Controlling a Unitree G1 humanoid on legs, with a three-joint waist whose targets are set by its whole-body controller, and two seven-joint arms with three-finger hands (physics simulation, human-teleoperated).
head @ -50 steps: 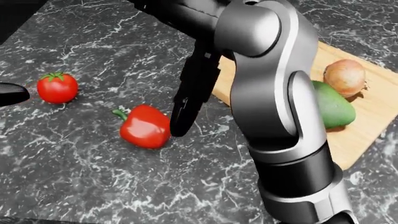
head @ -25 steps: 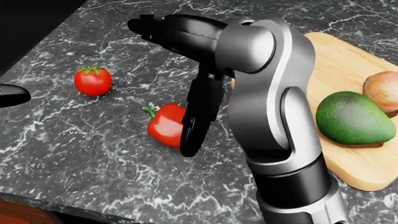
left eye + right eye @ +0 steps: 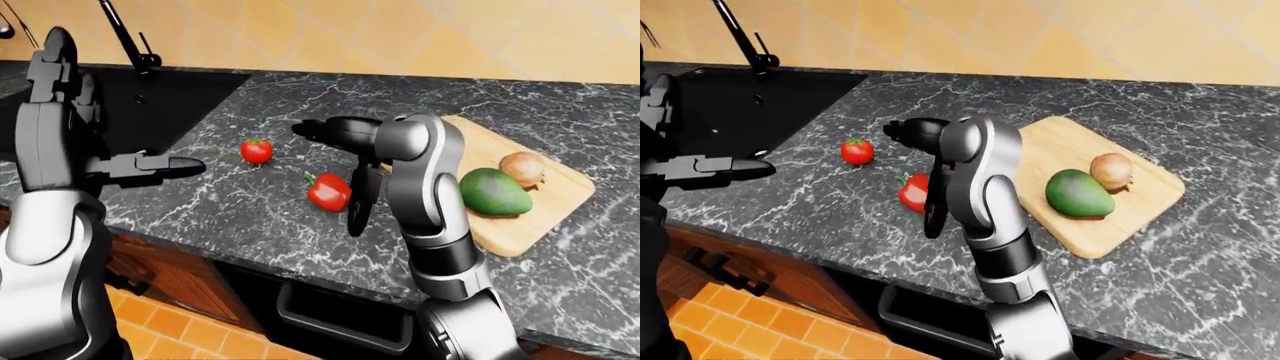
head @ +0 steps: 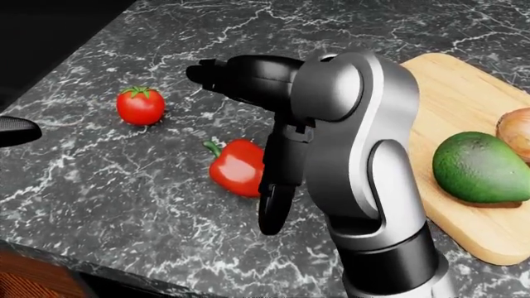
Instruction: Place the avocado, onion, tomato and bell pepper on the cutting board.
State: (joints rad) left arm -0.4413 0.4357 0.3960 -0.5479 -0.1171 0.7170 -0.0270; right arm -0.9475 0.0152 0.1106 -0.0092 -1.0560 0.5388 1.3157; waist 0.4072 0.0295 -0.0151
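Your right hand [image 4: 278,186] hangs near the middle of the head view, its dark fingers [image 4: 273,214] pointing left over the black marble counter [image 3: 250,217] and only the thumb pointing down. The thumb lies just against the right side of the red bell pepper [image 4: 238,166]. The fingers look loosely spread rather than clamped around it, and whether a fingertip actually touches the pepper's skin cannot be told from these views. The pepper rests on the counter with its green stem toward the upper left of the head view, left of the cutting board [image 3: 1080,142] and clearly off it. The tomato [image 4: 140,106] sits alone on the counter in the upper left of the head view, well apart from the pepper and from both hands. On the board, at the right of the right-eye view, the avocado [image 3: 1078,193] lies near the board's lower edge. The onion [image 3: 1111,171] is just above and to the right of the avocado, close beside it. Your left hand [image 3: 150,165] is raised at the left of the left-eye view, over the counter edge beside the dark sink [image 3: 150,97]. Its fingers [image 3: 180,163] are stretched out flat and apart, holding nothing. A faucet [image 3: 128,39] stands at the top left of that view, before the yellow tiled wall [image 3: 400,34].
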